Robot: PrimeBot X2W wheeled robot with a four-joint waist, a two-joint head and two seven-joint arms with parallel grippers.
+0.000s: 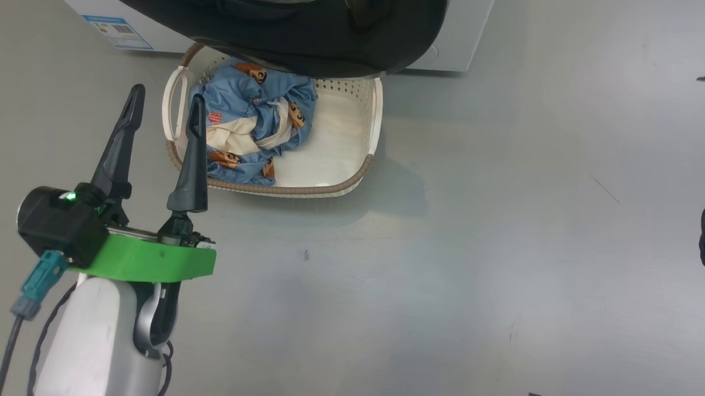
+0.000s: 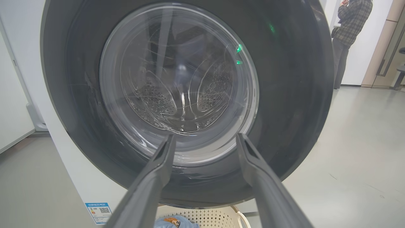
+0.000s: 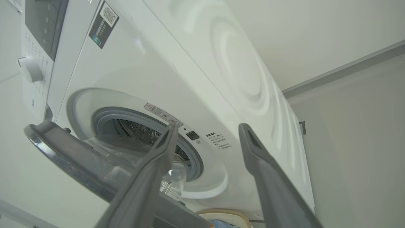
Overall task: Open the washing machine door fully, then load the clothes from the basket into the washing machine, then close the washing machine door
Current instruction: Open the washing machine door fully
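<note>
At the head view's lower left, the left gripper stands spread and empty near the left handle of the basket, the clothes bundled in its left half beneath the part-open washing machine door; the right gripper, likewise spread and empty, faces the washing machine.

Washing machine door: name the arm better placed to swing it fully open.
Right, probably. The right gripper, open, faces the inner side of the washing machine door, so it can push it wider; the left gripper faces its outer glass.
</note>
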